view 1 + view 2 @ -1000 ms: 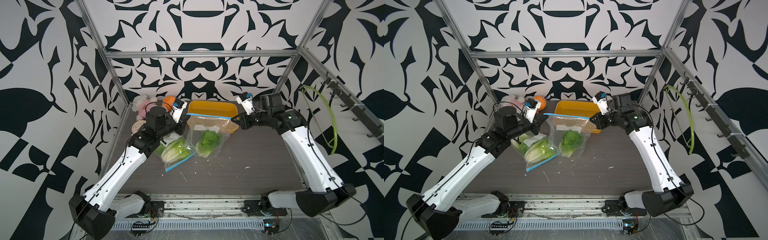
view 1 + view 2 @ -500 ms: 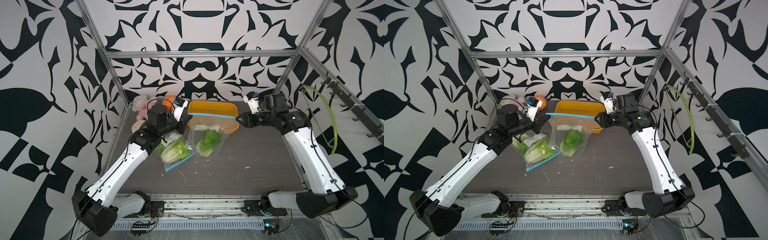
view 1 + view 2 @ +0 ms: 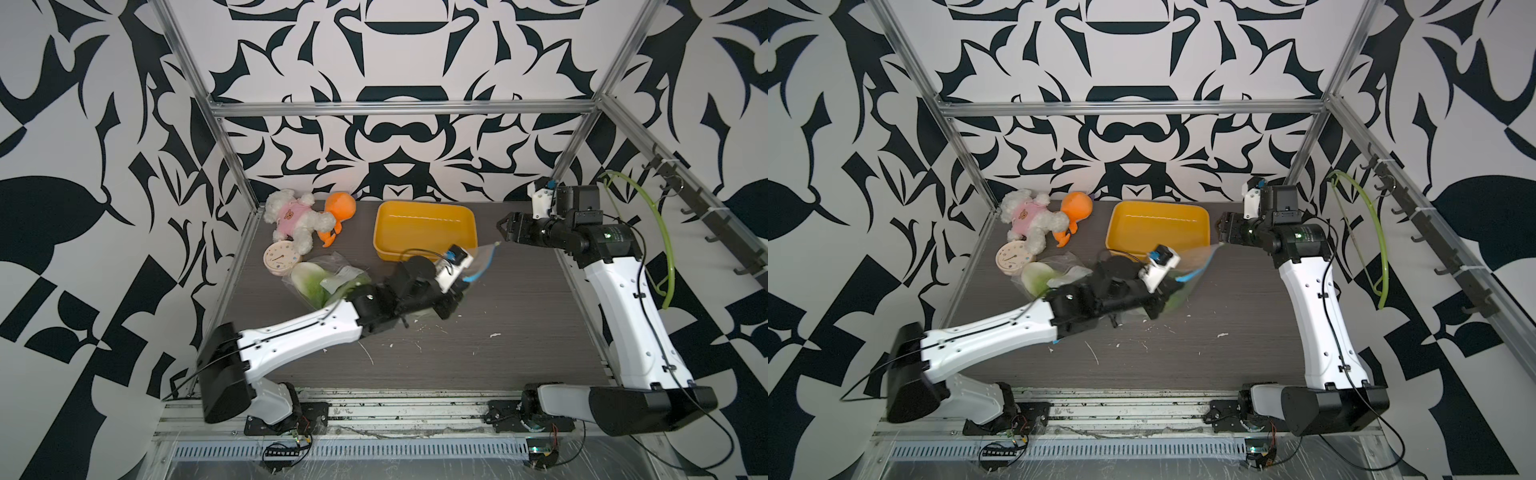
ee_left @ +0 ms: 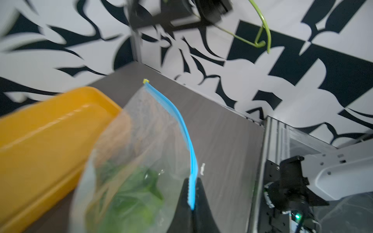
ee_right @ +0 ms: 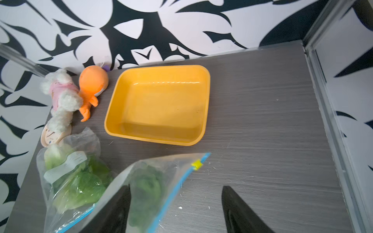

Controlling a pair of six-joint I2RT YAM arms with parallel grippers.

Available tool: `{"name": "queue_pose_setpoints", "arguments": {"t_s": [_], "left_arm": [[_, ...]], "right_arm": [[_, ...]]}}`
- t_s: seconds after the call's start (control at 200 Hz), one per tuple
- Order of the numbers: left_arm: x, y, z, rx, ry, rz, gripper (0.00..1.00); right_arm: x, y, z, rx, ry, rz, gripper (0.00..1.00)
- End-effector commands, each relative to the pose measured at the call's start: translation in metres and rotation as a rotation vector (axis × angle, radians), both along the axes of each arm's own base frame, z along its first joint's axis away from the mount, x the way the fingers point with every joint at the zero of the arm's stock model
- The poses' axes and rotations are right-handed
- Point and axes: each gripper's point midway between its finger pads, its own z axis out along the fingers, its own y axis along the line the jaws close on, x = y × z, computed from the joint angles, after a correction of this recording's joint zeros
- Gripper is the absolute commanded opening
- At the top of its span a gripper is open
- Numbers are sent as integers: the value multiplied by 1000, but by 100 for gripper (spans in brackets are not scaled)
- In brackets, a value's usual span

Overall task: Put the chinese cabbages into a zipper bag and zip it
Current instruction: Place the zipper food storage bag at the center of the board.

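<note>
- Blue zip strip [image 4: 181, 121], thin and ridged, is pinched flat between the left fingers [image 4: 182, 201]; the right fingers [image 5: 238, 209] are spread and empty.
- Clear, crinkly zipper bag [image 4: 145, 145] hangs by the near right corner of the glossy yellow tray [image 5: 157, 67], with one leafy chinese cabbage [image 4: 129, 197] inside. It looks zipped.
- Other cabbages [image 5: 80, 185] lie in a second bag [image 5: 84, 141] near the left edge of the desk [image 5: 262, 121].

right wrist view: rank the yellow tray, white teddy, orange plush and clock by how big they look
1. yellow tray, clearly largest
2. white teddy
3. orange plush, close to the teddy, so unsure
4. clock, partly hidden under the teddy
</note>
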Motion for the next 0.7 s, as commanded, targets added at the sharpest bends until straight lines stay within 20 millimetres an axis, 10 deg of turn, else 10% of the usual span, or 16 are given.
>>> {"name": "queue_pose_setpoints", "arguments": {"t_s": [0.0, 0.095, 0.155, 0.34, 0.48, 0.585, 0.695], "left_arm": [[-10, -49, -56, 23, 119, 0, 0], [-26, -84, -96, 87, 133, -38, 0], [-35, -100, -107, 113, 145, -68, 17], [-59, -93, -66, 77, 83, -144, 64], [-34, -32, -14, 30, -56, 32, 100], [16, 39, 14, 54, -128, 290, 99], [92, 159, 17, 78, -77, 696, 99]], "right_arm": [[6, -17, -6, 59, -14, -78, 73], [7, -30, -18, 96, -1, -119, 73], [8, -38, -24, 102, 0, -145, 73], [9, -50, -47, 86, 40, -196, 74], [3, -57, -67, 64, 72, -241, 85], [-3, -69, -88, 22, 70, -304, 94], [-9, -83, -121, -20, 55, -385, 99]]}}
